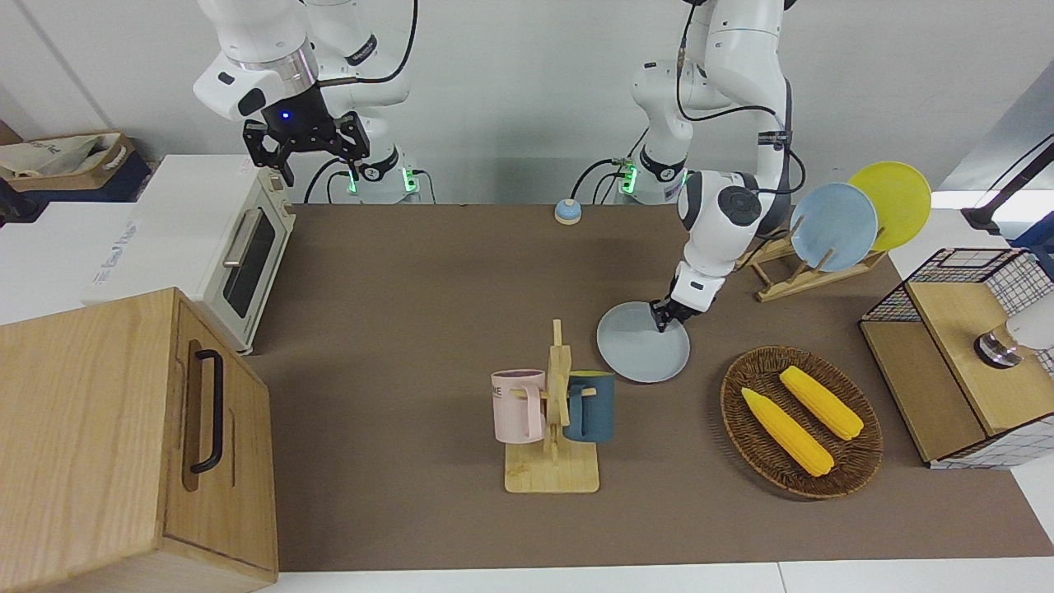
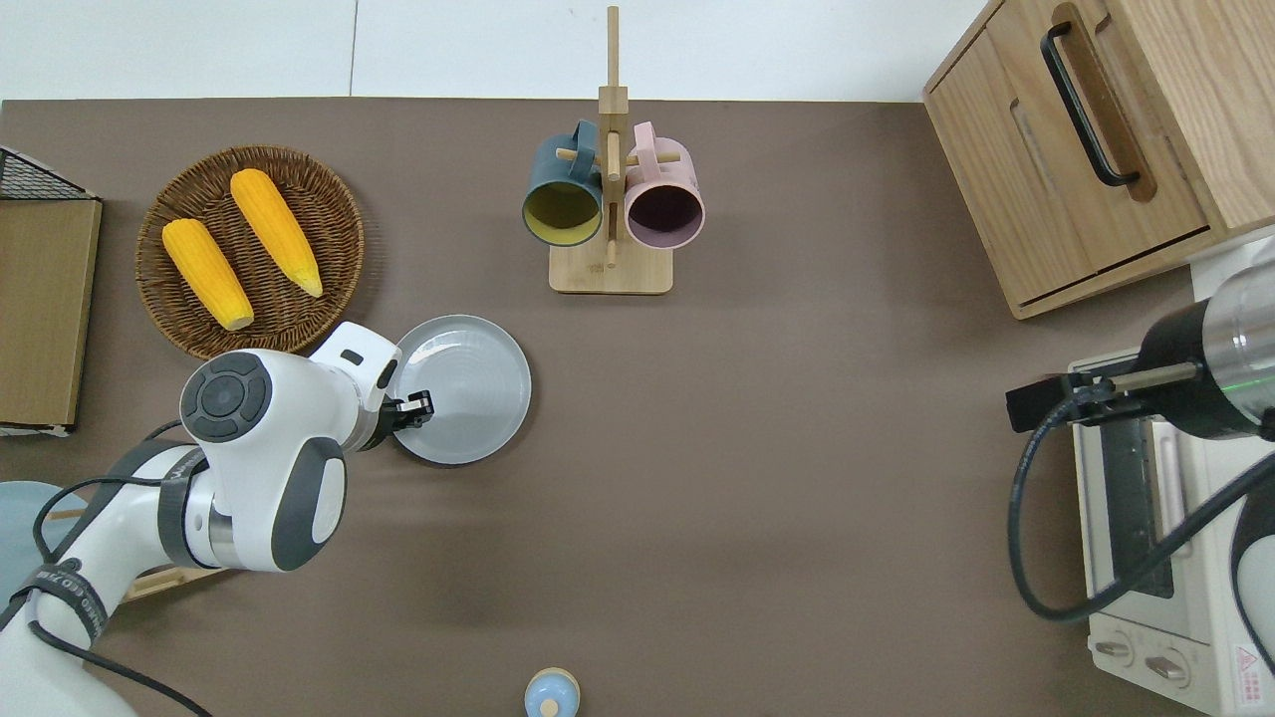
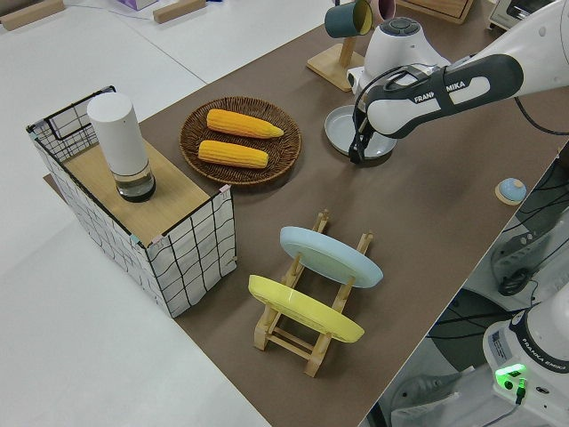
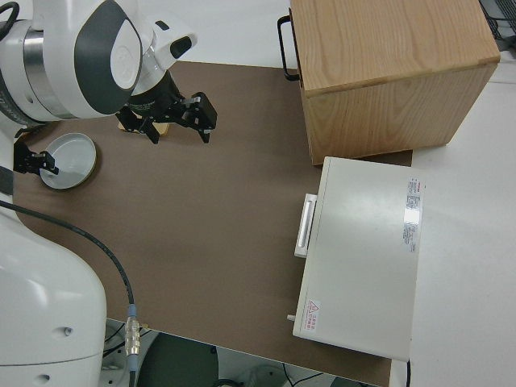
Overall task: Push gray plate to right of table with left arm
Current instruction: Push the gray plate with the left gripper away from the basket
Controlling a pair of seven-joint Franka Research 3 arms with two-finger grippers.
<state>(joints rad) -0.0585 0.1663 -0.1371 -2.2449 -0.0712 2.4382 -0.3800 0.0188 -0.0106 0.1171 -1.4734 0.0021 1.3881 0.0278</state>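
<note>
The gray plate (image 1: 638, 350) (image 2: 473, 383) (image 3: 342, 124) (image 4: 72, 157) lies flat on the brown table (image 1: 412, 329) (image 2: 797, 448), between the mug rack and the wicker basket and a little nearer to the robots than both. My left gripper (image 1: 664, 318) (image 2: 418, 406) (image 3: 356, 158) (image 4: 36, 161) is down at the plate, its tip inside the rim on the side toward the left arm's end of the table. Its arm hides a strip of that rim in the overhead view. The right gripper (image 1: 311, 148) (image 4: 179, 121) is parked, open and empty.
The mug rack (image 1: 553, 412) (image 2: 610, 199) holds a pink and a blue mug. A wicker basket (image 1: 726, 403) (image 2: 349, 214) has two corn cobs. A plate rack (image 1: 832, 226), bell (image 1: 567, 212), toaster oven (image 1: 239, 255), wooden cabinet (image 1: 132, 436) and wire crate (image 1: 963, 354) stand around.
</note>
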